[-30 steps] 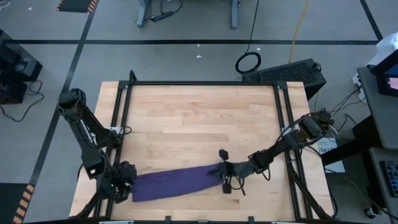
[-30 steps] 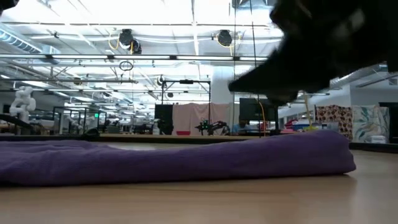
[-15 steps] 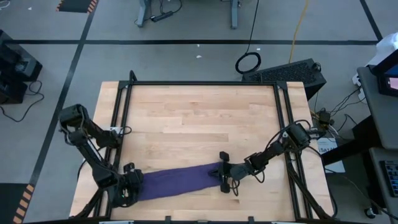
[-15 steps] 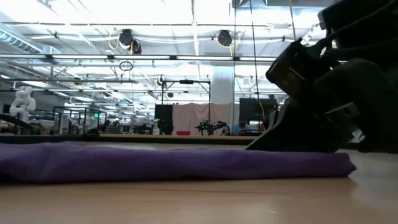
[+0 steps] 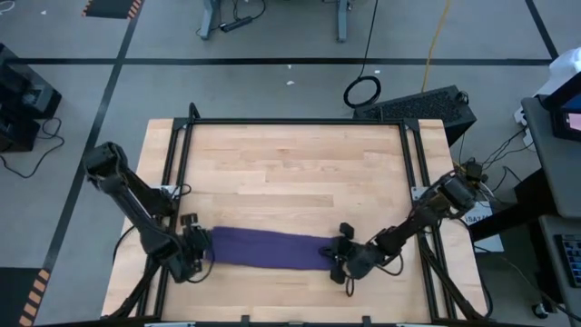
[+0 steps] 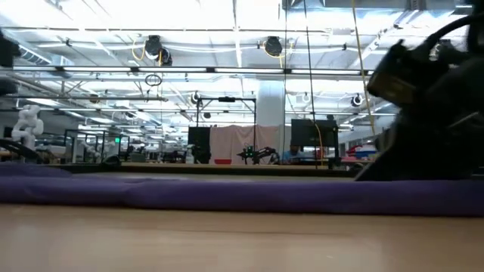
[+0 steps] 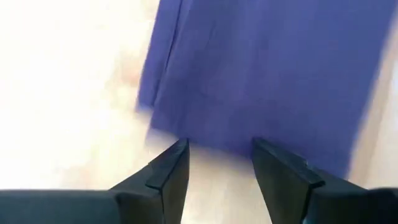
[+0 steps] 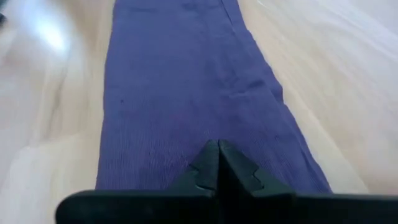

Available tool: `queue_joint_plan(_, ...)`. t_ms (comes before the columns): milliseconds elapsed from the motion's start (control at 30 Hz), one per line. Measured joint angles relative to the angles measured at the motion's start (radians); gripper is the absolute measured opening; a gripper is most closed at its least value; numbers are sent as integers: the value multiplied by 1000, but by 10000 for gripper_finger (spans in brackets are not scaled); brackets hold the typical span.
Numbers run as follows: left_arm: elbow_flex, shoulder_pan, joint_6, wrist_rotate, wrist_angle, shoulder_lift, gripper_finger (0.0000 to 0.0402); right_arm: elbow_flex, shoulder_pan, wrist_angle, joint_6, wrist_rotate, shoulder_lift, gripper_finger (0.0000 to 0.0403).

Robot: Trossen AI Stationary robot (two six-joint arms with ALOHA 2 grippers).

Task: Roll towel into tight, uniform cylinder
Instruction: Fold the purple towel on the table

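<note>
Overhead looks straight down; low, table-level; wrist cameras, seemingly close, share the towel.

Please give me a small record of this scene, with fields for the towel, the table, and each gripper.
towel: purple towel, folded into a long flat strip, not yet rolled
table: wooden table; the strip lies near its front edge
left gripper: left gripper open at the strip's left end, fingers apart, nothing between them
right gripper: right gripper shut at the strip's right end, tips on top of the cloth; whether it pinches cloth cannot be told
</note>
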Motion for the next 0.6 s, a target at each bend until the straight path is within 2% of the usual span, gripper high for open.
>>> queue_joint_plan(67,11,7,1,-26,-44,-65,177,-2,17,-38,30,30,-25,0)
queue_joint_plan(133,9,8,-2,-96,-68,-125,177,-4,33,-52,39,60,-51,0)
queue_joint_plan(267,-19,7,-19,-171,61,-190,177,0,57,-29,35,115,-114,0)
queue_joint_plan(367,-54,8,-28,-181,185,-175,177,6,77,-26,-15,157,-166,0)
queue_joint_plan(467,-92,13,-34,-176,289,-133,167,10,86,-16,-90,152,-202,0)
queue_joint_plan(600,-113,39,-81,-143,260,-53,128,9,87,-32,-120,154,-184,0)
